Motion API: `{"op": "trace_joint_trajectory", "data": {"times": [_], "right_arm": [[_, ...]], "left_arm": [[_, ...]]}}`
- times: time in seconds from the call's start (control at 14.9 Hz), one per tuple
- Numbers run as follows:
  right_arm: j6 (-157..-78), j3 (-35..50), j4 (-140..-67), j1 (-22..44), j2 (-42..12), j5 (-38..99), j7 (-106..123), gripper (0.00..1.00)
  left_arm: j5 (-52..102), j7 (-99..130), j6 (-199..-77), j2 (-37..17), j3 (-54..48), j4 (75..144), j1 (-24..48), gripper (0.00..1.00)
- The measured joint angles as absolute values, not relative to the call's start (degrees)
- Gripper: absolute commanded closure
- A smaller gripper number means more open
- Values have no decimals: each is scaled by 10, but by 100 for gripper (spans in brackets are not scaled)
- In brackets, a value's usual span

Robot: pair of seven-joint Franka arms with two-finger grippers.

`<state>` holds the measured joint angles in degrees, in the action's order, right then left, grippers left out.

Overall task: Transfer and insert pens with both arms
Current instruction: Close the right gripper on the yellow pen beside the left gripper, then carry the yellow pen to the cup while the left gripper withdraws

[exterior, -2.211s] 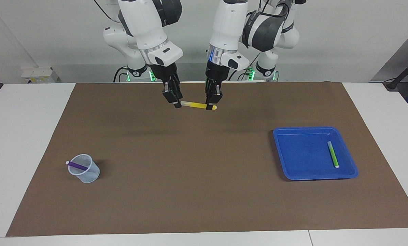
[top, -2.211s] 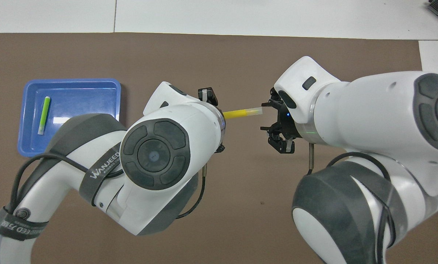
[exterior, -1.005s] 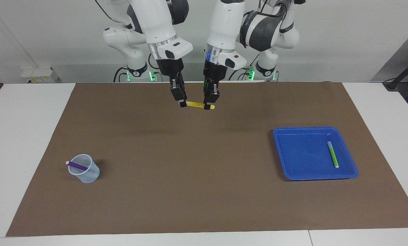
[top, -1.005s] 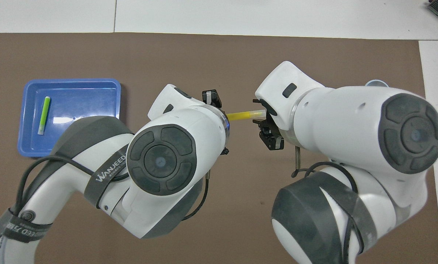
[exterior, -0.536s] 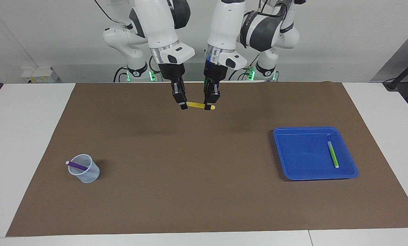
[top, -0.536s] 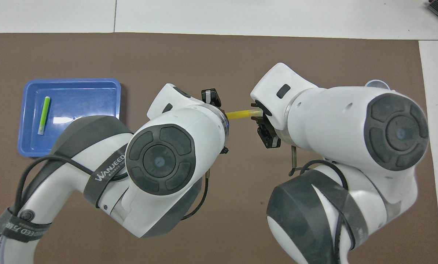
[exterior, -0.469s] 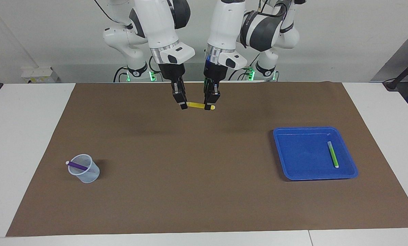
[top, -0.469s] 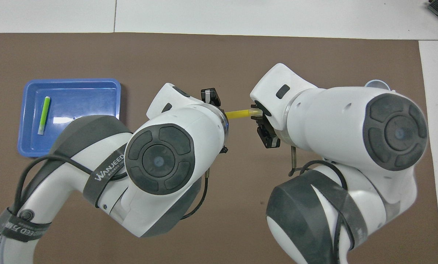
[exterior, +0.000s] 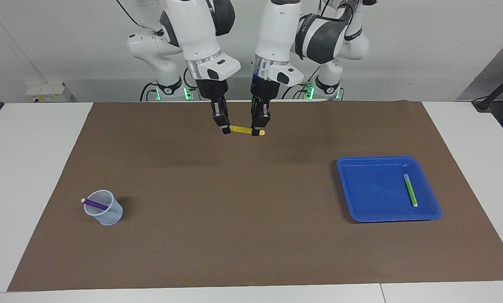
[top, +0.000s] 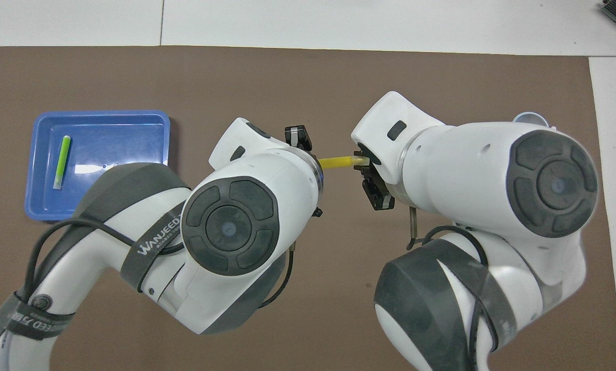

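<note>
Yellow pen [exterior: 242, 129] is pinched by both my left gripper [exterior: 259, 127] and right gripper [exterior: 225, 127]; pulling apart now could drop it.

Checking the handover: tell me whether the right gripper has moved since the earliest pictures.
Yes. The right gripper has shifted toward the blue tray's end of the table, closing onto the yellow pen that the left gripper holds.

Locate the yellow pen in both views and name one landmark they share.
Facing view: yellow pen in mid-air at top centre, gripped by right gripper and left gripper.
Overhead view: centre, its visible stretch between both wrists.
Shared landmark: blue tray.
</note>
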<state>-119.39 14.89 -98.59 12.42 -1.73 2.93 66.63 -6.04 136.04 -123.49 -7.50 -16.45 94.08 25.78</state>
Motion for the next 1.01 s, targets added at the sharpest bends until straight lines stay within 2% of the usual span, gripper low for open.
{"op": "trace_joint_trajectory", "data": {"times": [0.2, 0.27, 0.4, 0.47, 0.67, 0.8, 1.01], "right_arm": [[-1192, 149, -986, 124, -17, 29, 661, 100], [-1192, 149, -986, 124, -17, 29, 661, 100], [-1191, 149, -986, 124, -17, 29, 658, 100], [-1191, 149, -986, 124, -17, 29, 658, 100], [-1191, 146, -986, 122, -17, 29, 658, 100], [-1190, 145, -986, 121, -17, 28, 658, 100], [-1156, 144, -986, 103, -17, 8, 667, 100]], "left_arm": [[-60, 1360, -1236, -75, -164, 941, 258, 80], [-60, 1360, -1236, -75, -164, 941, 258, 71], [-60, 1361, -1236, -75, -164, 941, 258, 30], [-60, 1361, -1235, -75, -164, 941, 258, 25], [-60, 1361, -1235, -75, -165, 941, 259, 25], [-60, 1360, -1235, -75, -165, 941, 259, 0], [-60, 1341, -1235, -75, -165, 941, 259, 0]]}}
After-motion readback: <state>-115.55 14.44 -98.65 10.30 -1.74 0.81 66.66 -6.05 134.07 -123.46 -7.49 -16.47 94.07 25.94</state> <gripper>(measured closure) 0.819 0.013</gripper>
